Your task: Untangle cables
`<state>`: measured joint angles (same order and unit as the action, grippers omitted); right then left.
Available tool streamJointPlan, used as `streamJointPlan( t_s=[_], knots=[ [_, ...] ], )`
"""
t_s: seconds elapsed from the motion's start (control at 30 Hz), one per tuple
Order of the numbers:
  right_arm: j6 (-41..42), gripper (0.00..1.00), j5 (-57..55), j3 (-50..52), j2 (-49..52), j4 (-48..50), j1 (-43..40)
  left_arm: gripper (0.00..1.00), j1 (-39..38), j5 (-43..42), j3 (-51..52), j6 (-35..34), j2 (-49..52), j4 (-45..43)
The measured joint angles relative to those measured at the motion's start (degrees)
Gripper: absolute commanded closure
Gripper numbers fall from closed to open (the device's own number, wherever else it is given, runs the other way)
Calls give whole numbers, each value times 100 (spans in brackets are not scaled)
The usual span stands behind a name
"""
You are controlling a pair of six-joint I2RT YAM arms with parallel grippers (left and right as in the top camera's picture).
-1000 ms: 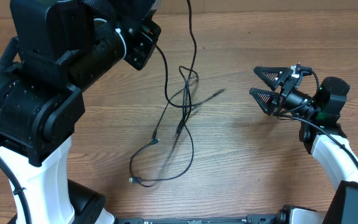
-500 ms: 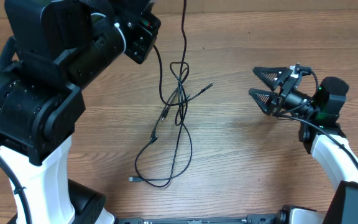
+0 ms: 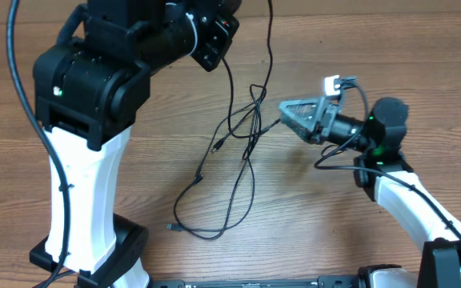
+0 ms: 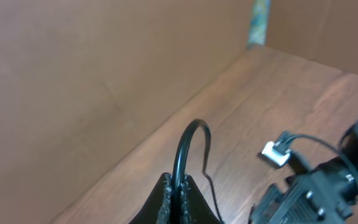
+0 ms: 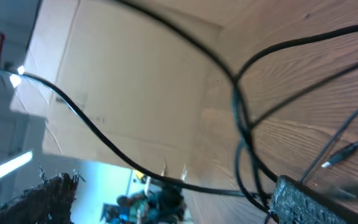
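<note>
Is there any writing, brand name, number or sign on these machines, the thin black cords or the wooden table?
None can be read.
The small white piece on the right arm looks blank; any print there is too small to tell.
The thin black cables and the wooden table show no lettering.

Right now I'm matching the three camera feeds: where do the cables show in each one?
Overhead: the cables hang from top centre into a loop on the table.
Left wrist: one cable arcs up from the shut left gripper, bottom centre.
Right wrist: blurred cables cross the frame, meeting right of centre.
Shared landmark: the wooden table, in all three.
</note>
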<state>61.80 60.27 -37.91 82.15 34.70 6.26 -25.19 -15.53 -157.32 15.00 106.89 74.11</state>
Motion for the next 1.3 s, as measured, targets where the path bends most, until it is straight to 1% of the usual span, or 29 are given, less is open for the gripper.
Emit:
streamJointPlan(
  t_s=[0.1, 0.23, 0.47, 0.67, 0.8, 0.83, 0.93, 1.07, 1.3],
  knots=[
    [-273, 0, -289, 0, 0, -122, 282, 96, -68, -269, 0, 0, 4, -2],
    [-518, 0, -1019, 0, 0, -721, 533, 96, -249, -691, 0, 0, 4, 2],
    [-817, 0, -2579, 0, 0, -1884, 551, 96, -627, -1414, 0, 0, 4, 0],
    [-979, 0, -3818, 0, 0, -2625, 551, 96, -726, -1766, 2, -2, 0, -7],
    [-1115, 0, -4520, 0, -2, -3067, 496, 96, -726, -1810, 17, 11, -50, 0],
    [-1137, 0, -4645, -2, -2, -3185, 450, 96, -726, -1766, 22, 17, -72, 2],
    [-1191, 0, -4876, -2, -2, -3440, 240, 96, -726, -1270, 33, 22, -229, 33],
    [-1228, 0, -5007, -2, -2, -3674, -216, 96, -732, -234, 48, 22, -605, 136],
    [-1231, 0, -5018, -4, -2, -3847, -778, 96, -741, 1353, 42, 22, -1246, 127]
  ],
)
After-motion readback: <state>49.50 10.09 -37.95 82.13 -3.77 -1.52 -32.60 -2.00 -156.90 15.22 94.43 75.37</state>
